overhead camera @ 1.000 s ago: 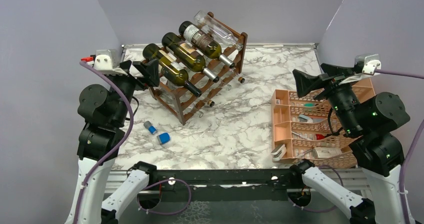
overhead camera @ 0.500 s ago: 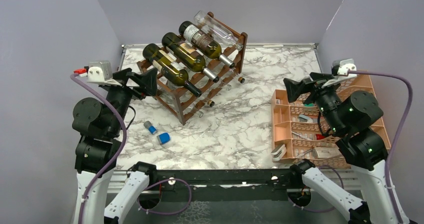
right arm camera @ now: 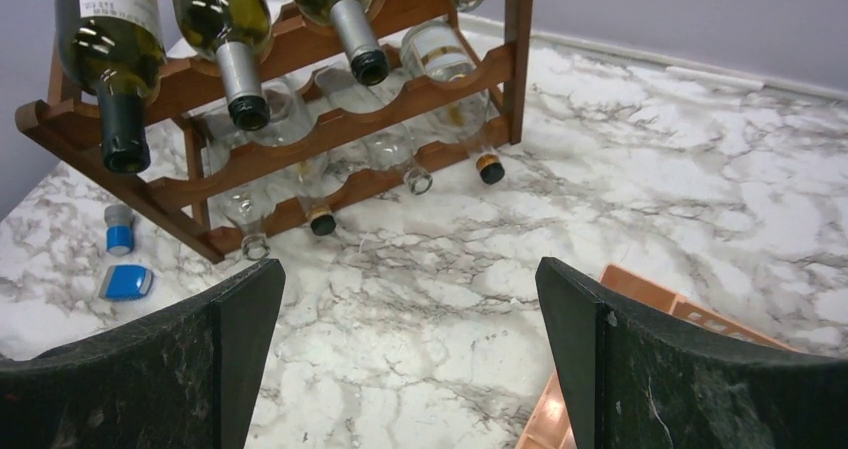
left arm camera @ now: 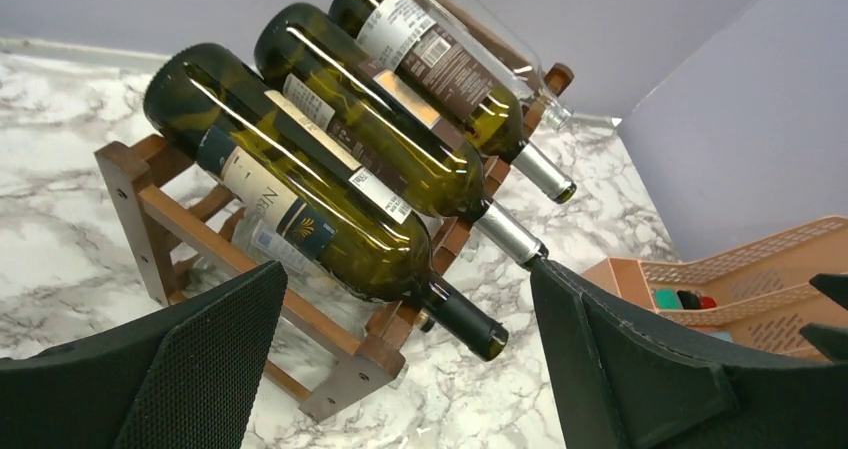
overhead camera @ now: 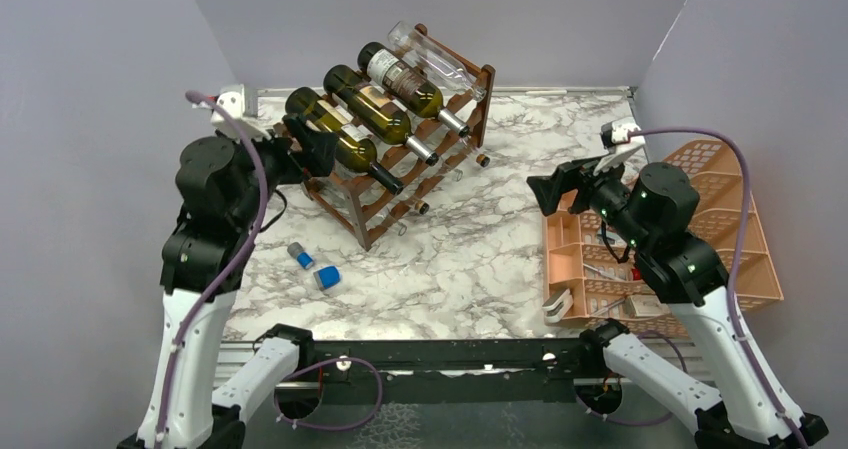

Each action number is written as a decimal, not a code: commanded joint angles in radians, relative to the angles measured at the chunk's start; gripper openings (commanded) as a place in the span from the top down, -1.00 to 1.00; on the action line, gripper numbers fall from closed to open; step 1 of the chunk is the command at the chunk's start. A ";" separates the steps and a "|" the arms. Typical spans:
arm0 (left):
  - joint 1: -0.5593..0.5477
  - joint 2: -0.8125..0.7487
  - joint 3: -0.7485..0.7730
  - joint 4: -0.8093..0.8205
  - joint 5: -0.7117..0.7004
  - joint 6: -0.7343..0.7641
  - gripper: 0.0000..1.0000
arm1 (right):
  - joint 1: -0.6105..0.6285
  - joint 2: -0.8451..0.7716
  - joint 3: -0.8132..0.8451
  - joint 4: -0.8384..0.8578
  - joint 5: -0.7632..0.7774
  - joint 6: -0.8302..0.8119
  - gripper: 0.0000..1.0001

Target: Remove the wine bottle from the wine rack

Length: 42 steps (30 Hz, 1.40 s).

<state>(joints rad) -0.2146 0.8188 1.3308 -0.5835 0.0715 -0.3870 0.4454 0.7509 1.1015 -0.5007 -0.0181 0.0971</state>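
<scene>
From above: the dark brown wooden three-tier wine rack [overhead camera: 364, 227] stands at 11 o'clock on the white marble-patterned table [overhead camera: 480, 259]. The left claw [overhead camera: 318, 152], wide open and empty, hangs at its 9 o'clock end beside the nearest dark green glass wine bottle [overhead camera: 340, 141]. The right claw [overhead camera: 545, 191], equally open and empty, is well apart at 3 o'clock.

Left wrist: best to centre the bottle's body between the fingers [left arm camera: 200, 369], then lift it clear of the rack.

Right wrist: a plain lilac-grey wall [right arm camera: 700, 9] stands behind.
</scene>
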 commanded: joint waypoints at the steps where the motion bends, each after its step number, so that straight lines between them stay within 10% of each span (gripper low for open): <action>1: 0.008 0.119 0.116 -0.139 0.042 -0.030 -0.98 | -0.007 0.027 -0.001 0.038 -0.093 0.031 -0.99; 8: 0.010 0.257 0.205 -0.265 -0.167 -0.060 -0.98 | -0.009 0.062 -0.005 0.020 -0.070 0.028 -0.99; 42: 0.023 0.539 0.242 -0.254 -0.277 -0.645 -0.97 | -0.009 0.211 -0.059 0.001 -0.142 0.073 -0.99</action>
<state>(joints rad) -0.2035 1.3685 1.5799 -0.8555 -0.1513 -0.8864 0.4431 1.0000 1.0573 -0.5201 -0.1707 0.1604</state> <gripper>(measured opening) 0.988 0.994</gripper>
